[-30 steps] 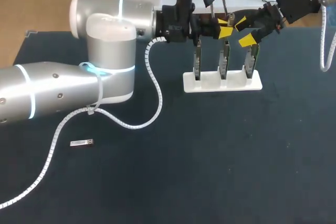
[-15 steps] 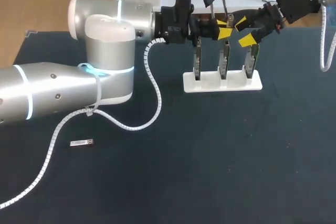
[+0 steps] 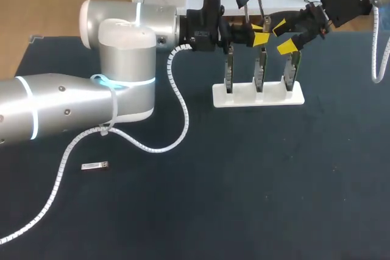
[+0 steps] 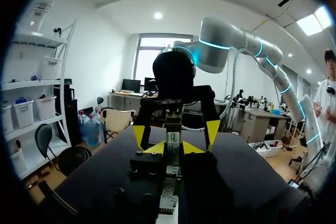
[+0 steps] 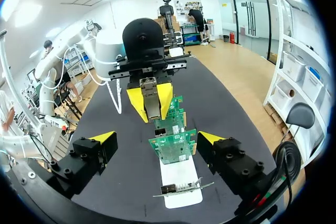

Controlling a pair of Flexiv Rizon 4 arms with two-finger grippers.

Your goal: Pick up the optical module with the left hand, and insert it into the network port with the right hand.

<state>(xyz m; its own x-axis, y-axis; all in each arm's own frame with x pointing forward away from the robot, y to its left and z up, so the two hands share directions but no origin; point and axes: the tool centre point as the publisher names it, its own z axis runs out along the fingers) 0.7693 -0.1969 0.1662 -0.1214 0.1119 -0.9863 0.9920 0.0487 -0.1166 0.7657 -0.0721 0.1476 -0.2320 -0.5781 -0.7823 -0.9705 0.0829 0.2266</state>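
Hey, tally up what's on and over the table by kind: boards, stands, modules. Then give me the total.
Circuit boards: 3
White stand: 1
Optical modules: 2 (one lying loose, one held in the left hand)
Total: 6

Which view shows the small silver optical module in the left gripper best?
Right wrist view: the small silver optical module faces it, clamped in the left gripper. Left wrist view shows part; head view, almost nothing.
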